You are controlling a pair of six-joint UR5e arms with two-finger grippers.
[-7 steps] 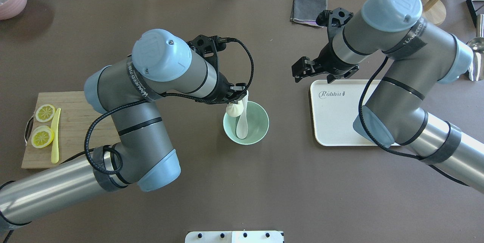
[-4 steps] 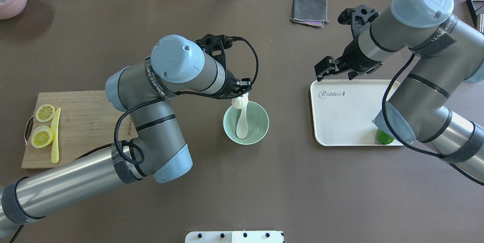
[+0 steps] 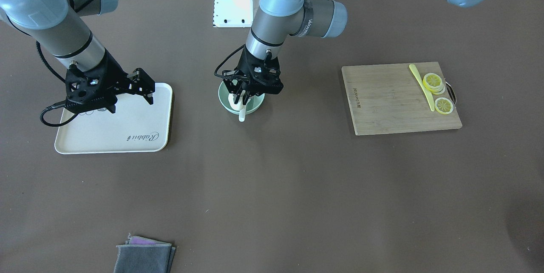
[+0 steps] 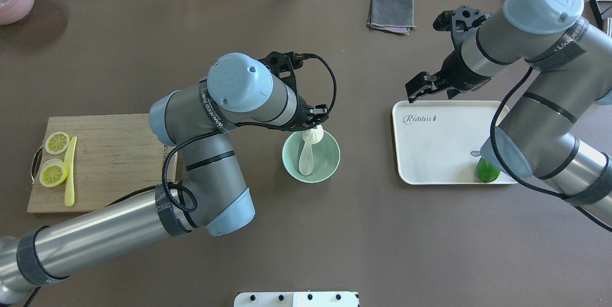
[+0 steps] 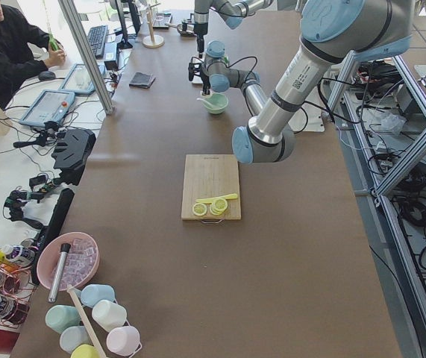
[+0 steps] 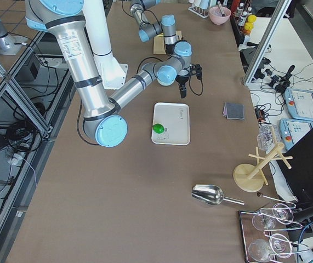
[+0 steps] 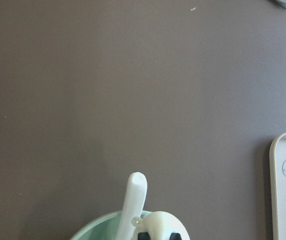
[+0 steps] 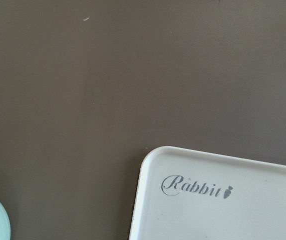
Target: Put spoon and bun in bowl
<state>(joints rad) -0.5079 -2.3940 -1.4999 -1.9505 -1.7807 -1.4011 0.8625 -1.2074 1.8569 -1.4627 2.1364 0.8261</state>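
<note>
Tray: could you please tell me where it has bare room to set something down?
The tray is bare from its logo to the lime; crowded at that corner and below the right end effector by its far edge.

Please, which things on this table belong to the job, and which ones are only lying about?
For the job: spoon, bun, mint-green bowl.
Only lying about: white tray, green fruit, cutting board, lemon slices, yellow knife, grey cloth.

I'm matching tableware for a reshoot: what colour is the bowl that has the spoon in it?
The bowl is a plain pale mint green, with no pattern. It shows best in the overhead exterior view.
</note>
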